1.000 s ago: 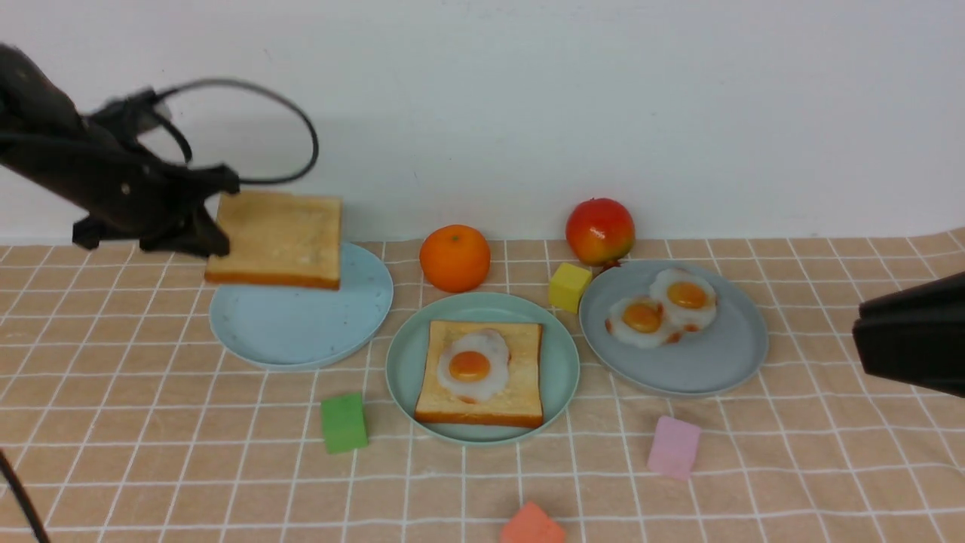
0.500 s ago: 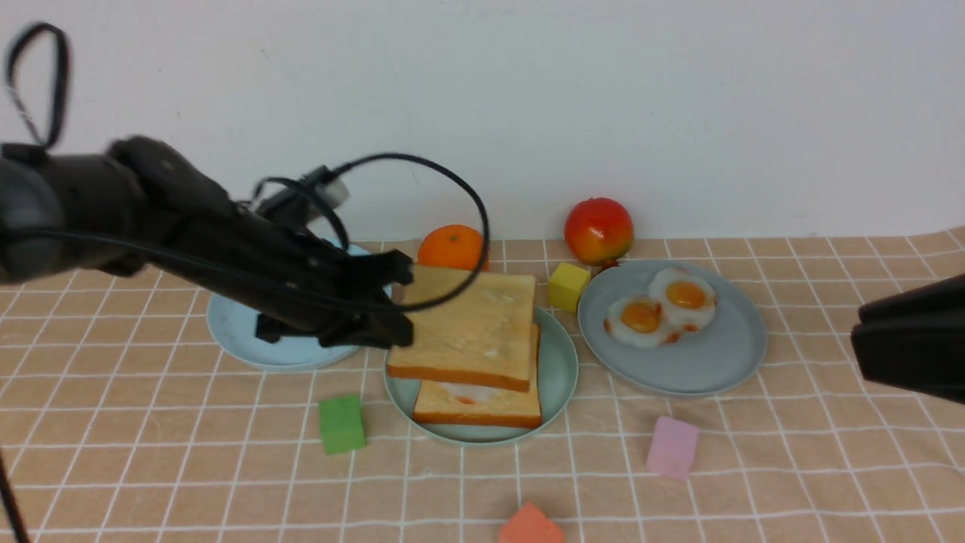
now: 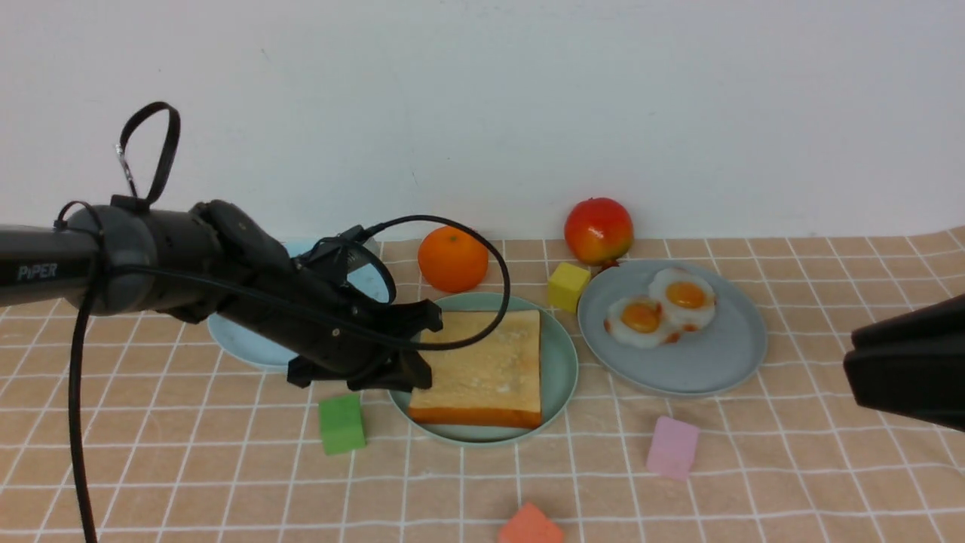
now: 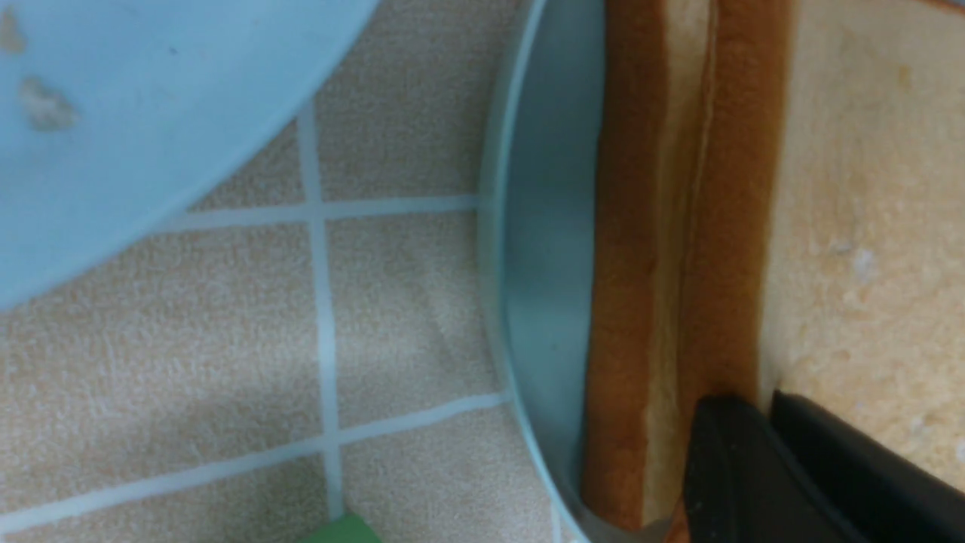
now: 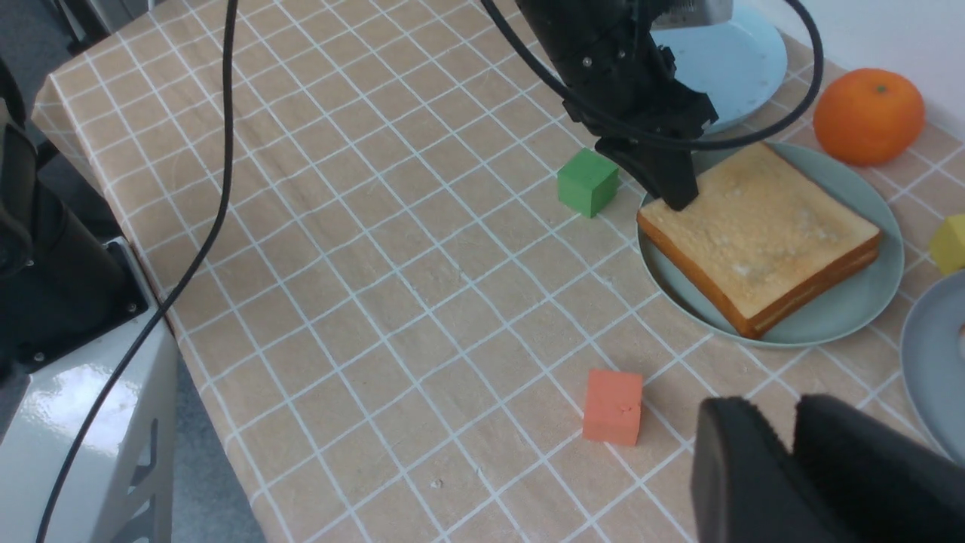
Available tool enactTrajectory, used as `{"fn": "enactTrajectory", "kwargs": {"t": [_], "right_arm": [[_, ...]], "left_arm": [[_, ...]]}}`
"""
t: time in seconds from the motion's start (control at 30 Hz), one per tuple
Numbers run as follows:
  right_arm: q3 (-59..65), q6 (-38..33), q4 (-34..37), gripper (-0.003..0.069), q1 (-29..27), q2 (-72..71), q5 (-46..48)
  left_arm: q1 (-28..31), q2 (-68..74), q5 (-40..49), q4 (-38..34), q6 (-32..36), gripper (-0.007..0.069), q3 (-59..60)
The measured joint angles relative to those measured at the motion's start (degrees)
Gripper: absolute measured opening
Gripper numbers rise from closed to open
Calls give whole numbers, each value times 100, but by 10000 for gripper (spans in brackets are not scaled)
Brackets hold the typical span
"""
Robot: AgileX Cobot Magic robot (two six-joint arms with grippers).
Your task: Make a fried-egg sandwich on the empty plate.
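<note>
The fried-egg sandwich (image 3: pixel 482 369) is stacked on the mint-green plate (image 3: pixel 559 354) — two toast slices, edges nearly flush, with no egg to be seen between them. The top slice (image 5: pixel 754 226) is pinched at its left edge by the left gripper (image 3: pixel 428 348), jaws narrow. The right gripper (image 3: pixel 859 360) is held well apart at the right, part open and empty.

If the fingers were drawn back before being opened, the top slice could be dragged off square, or the plate pulled towards the green cube (image 3: pixel 342 424). The toast could also be caught by the cable (image 3: pixel 503 294) looped over it.

Counted:
- two toast slices
- three plates: mint-green, light-blue plate (image 5: pixel 742 68) and grey plate (image 3: pixel 701 362)
- two fried eggs (image 3: pixel 642 317) on the grey plate
- one orange (image 3: pixel 453 259)
- one apple (image 3: pixel 599 230)
- four cubes — green, yellow cube (image 3: pixel 569 286), pink cube (image 3: pixel 673 446) and orange-red cube (image 3: pixel 531 526)
</note>
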Motion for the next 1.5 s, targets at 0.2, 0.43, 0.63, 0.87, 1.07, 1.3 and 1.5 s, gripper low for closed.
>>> {"fn": "enactTrajectory", "kwargs": {"t": [0.2, 0.43, 0.63, 0.87, 1.07, 1.3, 1.5], "right_arm": [[0, 0, 0, 139, 0, 0, 97], [0, 0, -183, 150, 0, 0, 352], [239, 950, -747, 156, 0, 0, 218], [870, 1845, -649, 158, 0, -400, -409], [1153, 1789, -782, 144, 0, -1222, -856], [1718, 1819, -872, -13, 69, -3131, -1148], [2545, 2150, -1143, -14, 107, -4548, -1886]], "left_arm": [[0, -130, 5, 332, -156, 220, 0], [0, -842, 158, 998, -616, 487, -65], [0, -1638, 986, 1155, -611, 517, -156], [0, -2841, 1953, 1465, -496, 255, -129], [0, -4128, 2696, 1650, -753, 0, 353], [0, -6753, 2906, 1733, -1515, -13, 2040], [0, -9242, 3074, 2005, -2346, -13, 3111]]}}
